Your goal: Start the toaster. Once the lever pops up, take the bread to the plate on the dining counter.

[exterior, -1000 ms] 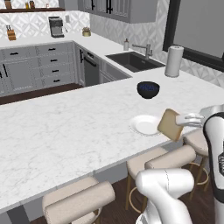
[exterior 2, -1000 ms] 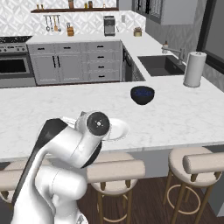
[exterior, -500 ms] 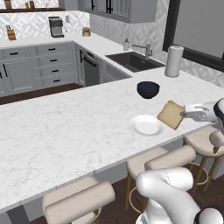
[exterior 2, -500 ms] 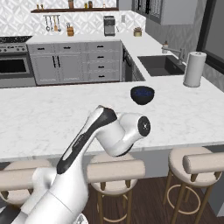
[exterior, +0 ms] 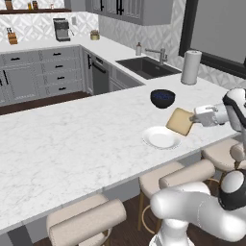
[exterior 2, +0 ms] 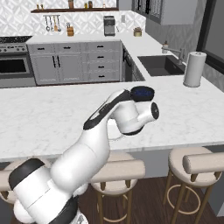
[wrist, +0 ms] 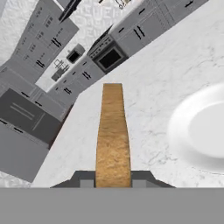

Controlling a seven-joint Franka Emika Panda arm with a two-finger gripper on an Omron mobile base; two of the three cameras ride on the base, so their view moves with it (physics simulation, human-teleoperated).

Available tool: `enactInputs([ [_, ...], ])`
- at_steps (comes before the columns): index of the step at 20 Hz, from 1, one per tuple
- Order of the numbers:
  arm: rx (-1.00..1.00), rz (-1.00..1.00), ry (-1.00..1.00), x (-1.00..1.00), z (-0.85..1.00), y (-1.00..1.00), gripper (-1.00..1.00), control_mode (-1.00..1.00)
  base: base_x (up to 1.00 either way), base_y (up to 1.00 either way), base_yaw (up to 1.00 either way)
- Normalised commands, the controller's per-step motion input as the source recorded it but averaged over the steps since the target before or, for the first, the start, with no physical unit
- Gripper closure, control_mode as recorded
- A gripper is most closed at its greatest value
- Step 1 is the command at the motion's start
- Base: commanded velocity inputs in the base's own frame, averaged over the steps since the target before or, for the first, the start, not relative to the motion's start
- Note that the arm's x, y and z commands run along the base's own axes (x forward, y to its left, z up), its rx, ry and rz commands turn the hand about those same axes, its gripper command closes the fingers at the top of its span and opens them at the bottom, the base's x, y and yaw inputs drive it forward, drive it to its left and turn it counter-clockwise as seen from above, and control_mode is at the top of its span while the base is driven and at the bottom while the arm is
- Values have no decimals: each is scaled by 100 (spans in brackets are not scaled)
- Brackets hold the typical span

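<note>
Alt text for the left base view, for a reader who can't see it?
The end effector holds a tan slice of bread tilted in the air just right of a white plate on the marble dining counter. A dark blue bowl and a paper towel roll stand farther back.

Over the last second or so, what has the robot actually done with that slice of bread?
It shifted the bread slightly, keeping it just beside the plate, above the dining counter. The tool has kept its grip on the slice's edge throughout; nothing was let go. The plate, the dark bowl and the paper towel roll stayed put.
</note>
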Motion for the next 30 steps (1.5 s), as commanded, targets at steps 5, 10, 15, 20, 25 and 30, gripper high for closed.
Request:
enactInputs([
  [5, 0, 9, 6, 28, -41, 0, 100, -100, 0, 0, 0],
  [10, 0, 0, 0, 27, -30, 10, 100, -100, 0, 0, 0],
  [15, -7, 0, 0, 9, -40, 32, 100, -100, 0, 0, 0],
  [20, -4, 0, 0, 6, -43, 10, 100, -100, 0, 0, 0],
  [25, -4, 0, 0, 11, -38, 4, 100, -100, 0, 0, 0],
  [30, -3, 0, 0, 13, -31, 3, 100, -100, 0, 0, 0],
])
